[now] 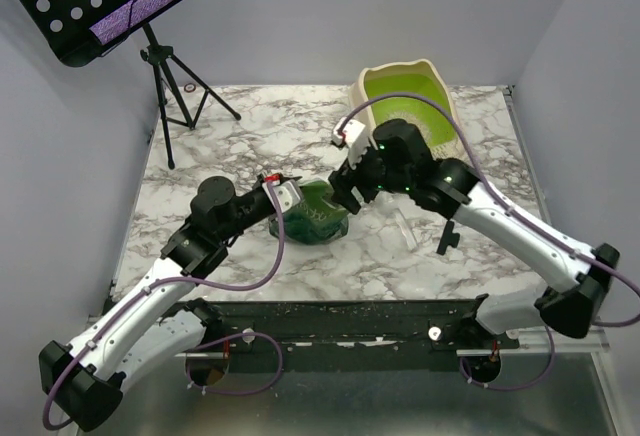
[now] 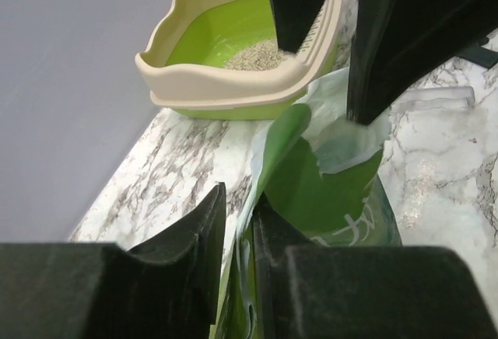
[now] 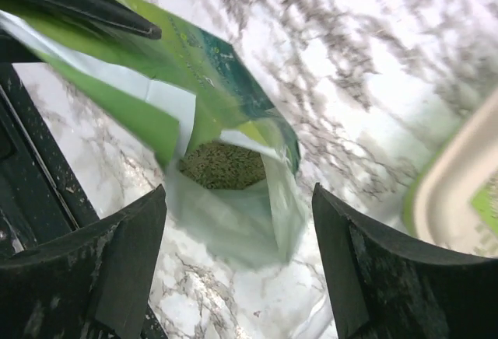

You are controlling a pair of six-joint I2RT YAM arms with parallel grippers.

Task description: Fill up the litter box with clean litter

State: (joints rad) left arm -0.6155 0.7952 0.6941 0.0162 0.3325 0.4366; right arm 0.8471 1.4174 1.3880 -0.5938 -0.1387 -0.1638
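The litter box (image 1: 405,91) stands at the back right, beige rim, lime-green inside. In the left wrist view the box (image 2: 226,86) holds a small patch of clean litter (image 2: 253,57). A green bag (image 1: 318,216) stands mid-table. My left gripper (image 1: 288,198) is shut on the bag's upper left edge (image 2: 240,234). My right gripper (image 1: 347,194) is open just above the bag's right side. In the right wrist view its jaws (image 3: 237,211) stand wide apart around the open bag mouth (image 3: 233,199), with granules (image 3: 222,164) inside.
A clear plastic item (image 1: 408,228) lies on the marble right of the bag. A black music stand (image 1: 110,1) on a tripod (image 1: 170,91) stands at the back left. Grey walls close both sides.
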